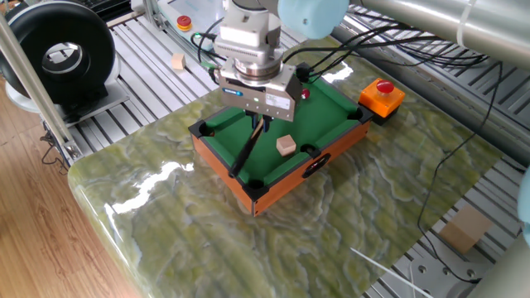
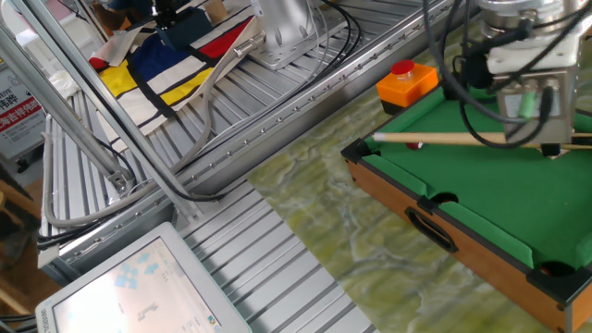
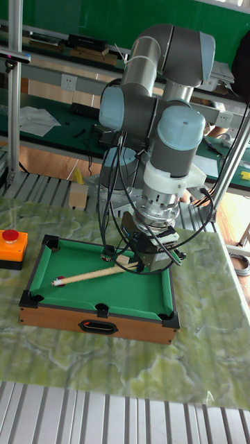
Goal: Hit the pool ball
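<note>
The pool ball (image 1: 305, 94) is a tiny dark-red ball on the green felt of the mini pool table (image 1: 217, 155), near its far rail. My gripper (image 1: 258, 124) is over the table's middle, shut on a wooden cue stick (image 1: 246, 153) that slants down to the near-left pocket. In the other fixed view the cue (image 2: 444, 139) lies across the ball (image 2: 416, 145), which only peeks out below it, and the gripper (image 2: 535, 141) is to the right. In the tall view the cue tip (image 3: 55, 282) reaches the table's left end, next to the ball (image 3: 62, 279).
A tan wooden cube (image 1: 286, 146) rests on the felt by the near-right side pocket. An orange box with a red button (image 1: 381, 95) stands just past the table's far corner. Cables trail behind the arm. A second tan cube (image 1: 177, 61) lies on the slatted bench.
</note>
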Robot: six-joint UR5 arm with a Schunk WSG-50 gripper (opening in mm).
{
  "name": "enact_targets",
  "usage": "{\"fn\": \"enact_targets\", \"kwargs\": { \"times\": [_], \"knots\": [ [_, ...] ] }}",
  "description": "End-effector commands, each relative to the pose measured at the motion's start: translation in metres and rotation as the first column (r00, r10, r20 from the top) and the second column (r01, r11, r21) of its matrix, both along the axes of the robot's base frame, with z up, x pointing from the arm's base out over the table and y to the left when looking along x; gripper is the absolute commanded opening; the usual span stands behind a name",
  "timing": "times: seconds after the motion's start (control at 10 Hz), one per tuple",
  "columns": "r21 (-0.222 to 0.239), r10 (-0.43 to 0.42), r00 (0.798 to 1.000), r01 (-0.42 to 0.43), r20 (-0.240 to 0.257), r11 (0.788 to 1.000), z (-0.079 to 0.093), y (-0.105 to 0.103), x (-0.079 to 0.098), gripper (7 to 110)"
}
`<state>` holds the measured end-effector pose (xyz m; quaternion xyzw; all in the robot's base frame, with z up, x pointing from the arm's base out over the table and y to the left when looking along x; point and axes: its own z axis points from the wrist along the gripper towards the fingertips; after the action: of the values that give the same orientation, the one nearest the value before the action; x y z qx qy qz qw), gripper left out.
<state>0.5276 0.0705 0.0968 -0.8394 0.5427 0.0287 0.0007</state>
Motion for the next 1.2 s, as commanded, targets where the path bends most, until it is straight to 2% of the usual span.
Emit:
{"fn": "enact_targets", "kwargs": {
  "times": [0.0,0.1,0.3,0.5,0.6,0.7,0.8,1.0,1.1],
  "knots": [
    [-0.013,-0.149,0.989,0.149,0.001,0.989,0.011,-0.004,0.012,7],
    [-0.044,-0.188,0.982,0.188,0.007,0.981,0.018,-0.01,0.019,7],
    [-0.084,-0.248,0.968,0.251,0.044,0.964,0.04,-0.017,0.048,7],
    [-0.063,-0.299,0.953,0.301,0.042,0.952,0.054,-0.017,0.082,7],
    [-0.035,-0.352,0.935,0.353,0.044,0.935,0.056,-0.016,0.093,7],
    [-0.016,-0.409,0.91,0.411,0.071,0.912,0.054,-0.021,0.106,7],
    [-0.017,-0.459,0.882,0.464,0.109,0.886,0.05,-0.033,0.119,7],
    [-0.026,-0.508,0.855,0.513,0.108,0.858,0.035,-0.046,0.127,7],
    [-0.049,-0.563,0.821,0.568,0.095,0.821,0.033,-0.055,0.121,7]
  ]
}}
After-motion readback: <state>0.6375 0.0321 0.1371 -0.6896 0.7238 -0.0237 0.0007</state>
